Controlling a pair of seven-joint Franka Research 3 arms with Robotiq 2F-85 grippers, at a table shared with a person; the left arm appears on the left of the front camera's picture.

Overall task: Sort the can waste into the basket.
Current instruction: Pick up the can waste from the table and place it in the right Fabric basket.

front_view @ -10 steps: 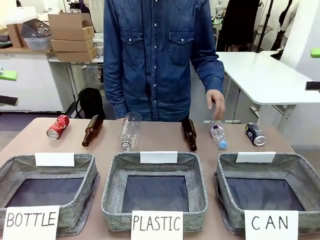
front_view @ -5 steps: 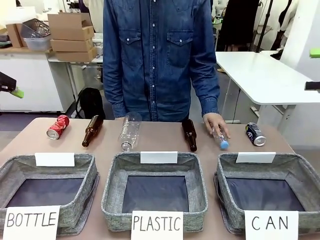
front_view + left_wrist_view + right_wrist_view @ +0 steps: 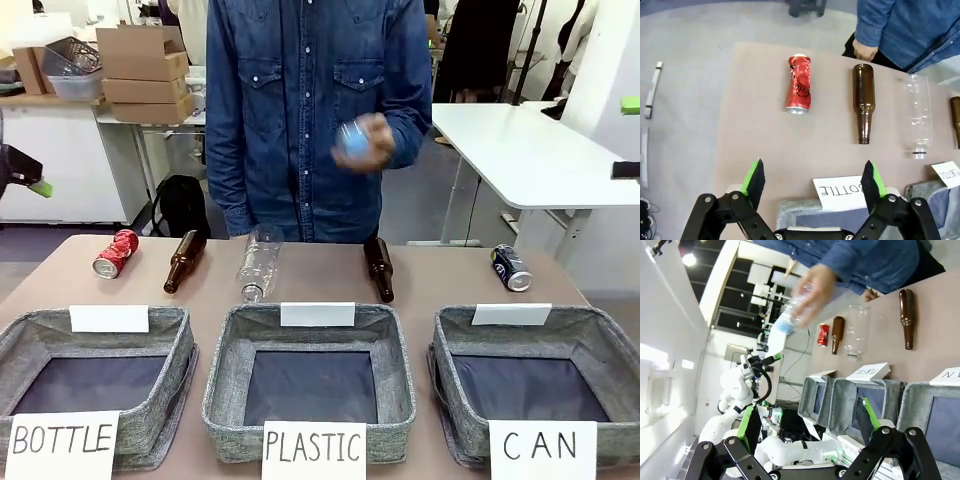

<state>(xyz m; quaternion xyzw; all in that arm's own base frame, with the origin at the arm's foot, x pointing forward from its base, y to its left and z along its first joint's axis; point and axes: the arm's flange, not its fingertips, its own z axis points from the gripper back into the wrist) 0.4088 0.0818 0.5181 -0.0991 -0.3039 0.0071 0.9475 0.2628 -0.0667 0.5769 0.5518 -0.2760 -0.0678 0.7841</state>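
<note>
The dented red can (image 3: 116, 253) lies at the table's far left, and the dark can (image 3: 510, 268) lies at the far right, just behind the CAN basket (image 3: 592, 327). My left gripper (image 3: 30, 178) hovers off the table's left edge. In its wrist view the left gripper (image 3: 813, 182) stands open, with the red can (image 3: 798, 84) ahead of it on the table. My right gripper (image 3: 627, 137) hangs at the right edge of the front view. From the right wrist, the right gripper (image 3: 807, 427) is open above the CAN basket (image 3: 930, 410), with the red can (image 3: 824, 335) far off.
The person's hand holds a small clear bottle with a blue cap (image 3: 358, 140) at chest height. Two brown bottles (image 3: 184, 261) (image 3: 379, 268) and a clear plastic bottle (image 3: 258, 263) lie along the far side. The BOTTLE basket (image 3: 176, 330) and PLASTIC basket (image 3: 392, 330) stand in front.
The person's hand came down on the small blue-capped bottle right of centre, took it and lifted it to chest height. My left gripper drifted slightly down and inward at the left edge.
</note>
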